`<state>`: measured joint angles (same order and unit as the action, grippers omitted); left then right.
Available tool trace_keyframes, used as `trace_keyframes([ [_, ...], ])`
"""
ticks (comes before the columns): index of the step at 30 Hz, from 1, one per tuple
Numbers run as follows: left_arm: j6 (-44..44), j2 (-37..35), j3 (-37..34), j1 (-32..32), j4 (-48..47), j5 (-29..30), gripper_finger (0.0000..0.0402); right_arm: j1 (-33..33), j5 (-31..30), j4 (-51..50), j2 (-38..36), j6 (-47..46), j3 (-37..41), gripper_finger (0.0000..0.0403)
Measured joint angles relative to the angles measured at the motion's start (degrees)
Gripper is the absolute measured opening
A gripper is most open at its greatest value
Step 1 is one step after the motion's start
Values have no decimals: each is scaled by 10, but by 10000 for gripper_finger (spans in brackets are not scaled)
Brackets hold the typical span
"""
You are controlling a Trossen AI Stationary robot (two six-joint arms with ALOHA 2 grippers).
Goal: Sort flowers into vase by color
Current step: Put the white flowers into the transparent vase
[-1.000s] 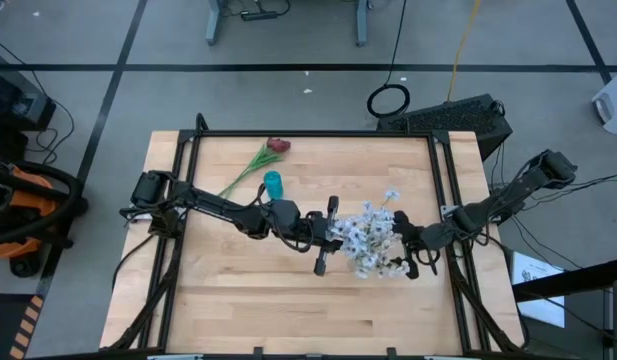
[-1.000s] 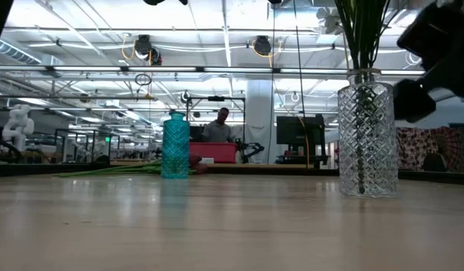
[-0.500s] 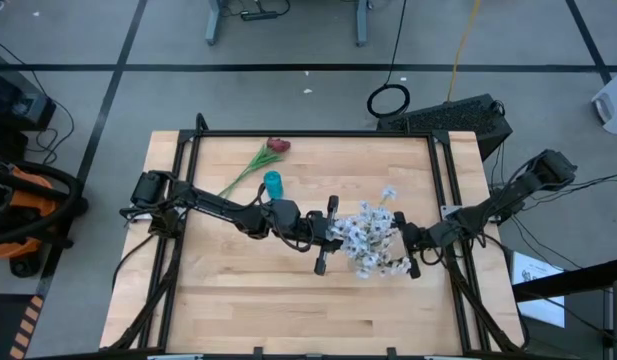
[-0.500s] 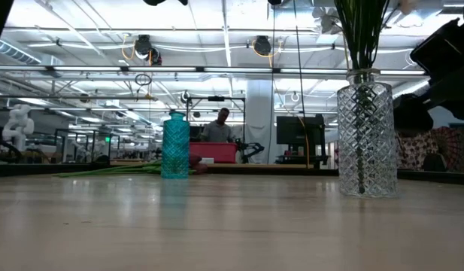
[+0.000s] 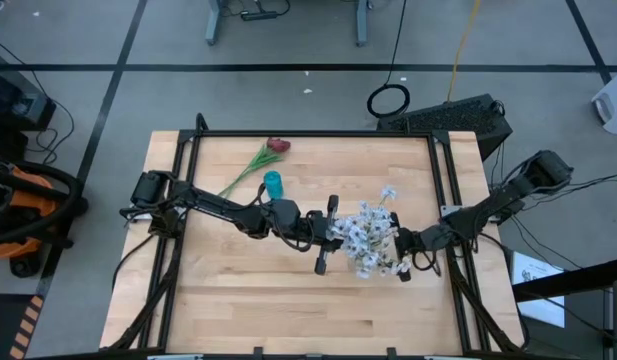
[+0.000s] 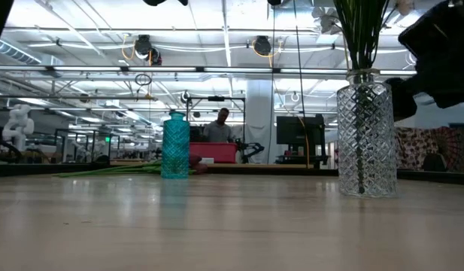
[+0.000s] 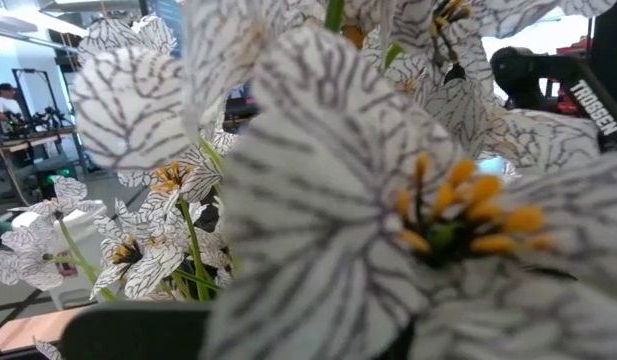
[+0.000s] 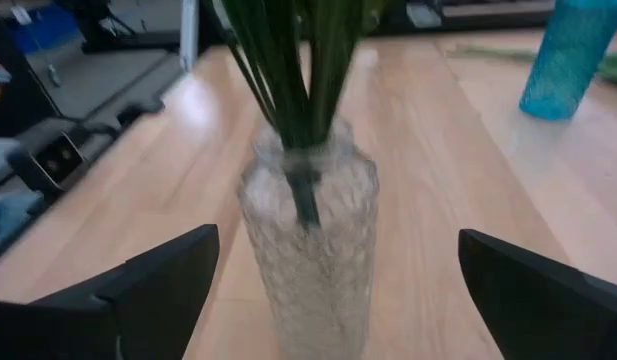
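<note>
Sprays of white blossoms [image 5: 371,238] stand with their green stems [image 6: 361,34] in a clear cut-glass vase [image 6: 366,135], which the blooms hide from above. My right gripper [image 8: 328,285] is open, level with that vase [image 8: 308,225], one finger on each side and apart from the glass. My left gripper [image 5: 326,236] sits close against the white blossoms [image 7: 318,180] from the table's left. A red-budded flower [image 5: 278,146] lies flat on the table near the far edge, beside a small teal vase [image 5: 274,184].
The teal vase [image 6: 175,147] stands upright left of and farther back than the clear one, with the lying red flower's stem [image 6: 104,171] behind it. Bare wood stretches across the table's near half [image 5: 288,310]. A person sits at a desk far behind the table.
My right gripper has crept toward the table's left, closer around the clear vase, staying open. The vase and flowers have kept their place.
</note>
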<state>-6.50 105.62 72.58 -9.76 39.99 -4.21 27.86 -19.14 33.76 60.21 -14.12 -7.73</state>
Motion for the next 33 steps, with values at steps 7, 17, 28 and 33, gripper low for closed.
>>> trace_keyframes([
  [7,0,0,0,0,0,0,21,0,-3,81,71,-11,0,400],
  [17,0,0,0,0,0,0,21,0,0,187,157,1,-1,400],
  [28,-1,0,0,0,0,0,21,0,-1,196,220,47,-53,400],
  [33,-2,0,0,0,0,0,21,0,-3,196,237,63,-62,392],
])
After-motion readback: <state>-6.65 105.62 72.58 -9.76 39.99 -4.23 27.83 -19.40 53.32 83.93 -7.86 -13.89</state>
